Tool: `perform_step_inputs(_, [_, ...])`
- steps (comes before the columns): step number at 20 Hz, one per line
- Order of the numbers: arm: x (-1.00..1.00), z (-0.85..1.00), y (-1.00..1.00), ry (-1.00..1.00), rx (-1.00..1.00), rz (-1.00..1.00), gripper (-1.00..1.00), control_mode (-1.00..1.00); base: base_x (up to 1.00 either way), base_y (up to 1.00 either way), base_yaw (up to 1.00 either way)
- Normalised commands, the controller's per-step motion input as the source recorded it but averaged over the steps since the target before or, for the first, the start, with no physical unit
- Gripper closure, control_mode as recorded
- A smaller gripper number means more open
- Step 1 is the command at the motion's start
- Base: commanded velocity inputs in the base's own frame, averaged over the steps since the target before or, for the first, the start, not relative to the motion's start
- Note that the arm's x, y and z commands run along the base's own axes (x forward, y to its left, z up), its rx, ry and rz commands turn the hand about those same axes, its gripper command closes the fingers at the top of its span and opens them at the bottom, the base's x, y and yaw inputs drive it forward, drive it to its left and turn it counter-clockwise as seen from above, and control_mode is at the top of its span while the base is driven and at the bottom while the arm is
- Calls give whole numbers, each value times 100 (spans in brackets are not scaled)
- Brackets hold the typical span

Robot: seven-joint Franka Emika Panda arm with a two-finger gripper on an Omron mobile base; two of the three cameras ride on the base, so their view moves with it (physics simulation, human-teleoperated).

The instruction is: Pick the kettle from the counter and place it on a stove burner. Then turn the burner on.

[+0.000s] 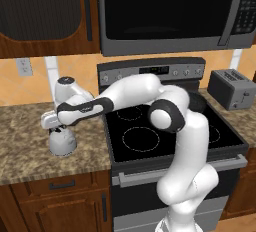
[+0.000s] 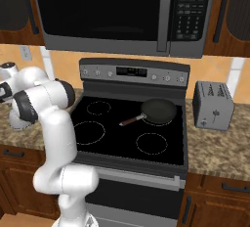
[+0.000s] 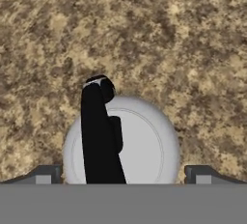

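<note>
The kettle at lower centre looks like smooth satin metal with a matt black plastic-looking handle, on the counter of speckled, polished granite, beside a glossy black glass cooktop and wood-grain cabinets.

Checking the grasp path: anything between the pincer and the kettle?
Nothing. In the hand view the open pincer straddles the kettle, its black handle between the tips; only bare counter around.
</note>
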Motion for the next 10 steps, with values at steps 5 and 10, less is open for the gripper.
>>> perform_step_inputs(5, [0, 0, 0, 0, 0, 0, -100, -100, 0, 0, 0])
perform_step_inputs(10, [0, 0, 0, 0, 0, 0, 100, -100, 0, 0, 0])
